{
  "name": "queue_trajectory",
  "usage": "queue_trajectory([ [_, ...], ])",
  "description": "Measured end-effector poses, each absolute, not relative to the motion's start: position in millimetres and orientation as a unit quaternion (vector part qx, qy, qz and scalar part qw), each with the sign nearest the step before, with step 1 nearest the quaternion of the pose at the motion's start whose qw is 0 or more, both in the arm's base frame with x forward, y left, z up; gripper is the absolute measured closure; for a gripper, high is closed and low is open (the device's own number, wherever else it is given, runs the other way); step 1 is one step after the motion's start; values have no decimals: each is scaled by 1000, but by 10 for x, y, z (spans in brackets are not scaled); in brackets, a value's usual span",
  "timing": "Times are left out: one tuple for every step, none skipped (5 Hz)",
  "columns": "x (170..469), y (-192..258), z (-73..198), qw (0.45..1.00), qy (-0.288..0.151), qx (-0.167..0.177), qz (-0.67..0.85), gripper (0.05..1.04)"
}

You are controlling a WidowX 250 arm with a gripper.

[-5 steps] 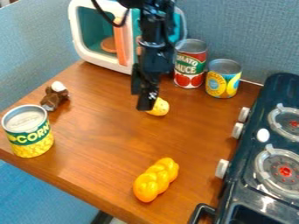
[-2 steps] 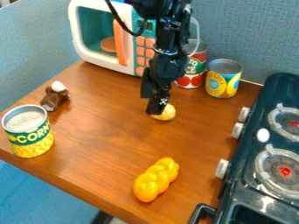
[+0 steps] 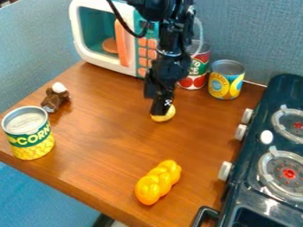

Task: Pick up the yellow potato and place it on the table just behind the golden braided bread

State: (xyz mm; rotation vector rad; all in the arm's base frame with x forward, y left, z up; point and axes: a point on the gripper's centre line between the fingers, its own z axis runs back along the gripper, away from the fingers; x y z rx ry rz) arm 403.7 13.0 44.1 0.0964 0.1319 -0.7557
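The end effector [image 3: 157, 105], wide or narrow we cannot tell from here, hangs steeply over the table [image 3: 106, 133], an angle putting its tip against a rounded yellow toy [image 3: 165, 117] near the frame's center.

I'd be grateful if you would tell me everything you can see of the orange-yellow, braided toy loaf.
The loaf is long and plump, with rounded, overlapping lobes like a plait. Its smooth surface is glossy, seemingly plastic, with bright highlights. It looks whole and lies lengthwise on the brown wooden table, slanting from lower left to upper right in the picture, left of the dark toy stove. Only the table touches it.
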Motion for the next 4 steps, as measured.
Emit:
queue_trajectory([
  [3996,84,375,933,70,30,-352,74],
  [3957,52,228,943,87,14,-320,74],
  [3973,42,212,954,81,15,-288,108],
  [3976,54,195,967,56,5,-248,354],
])
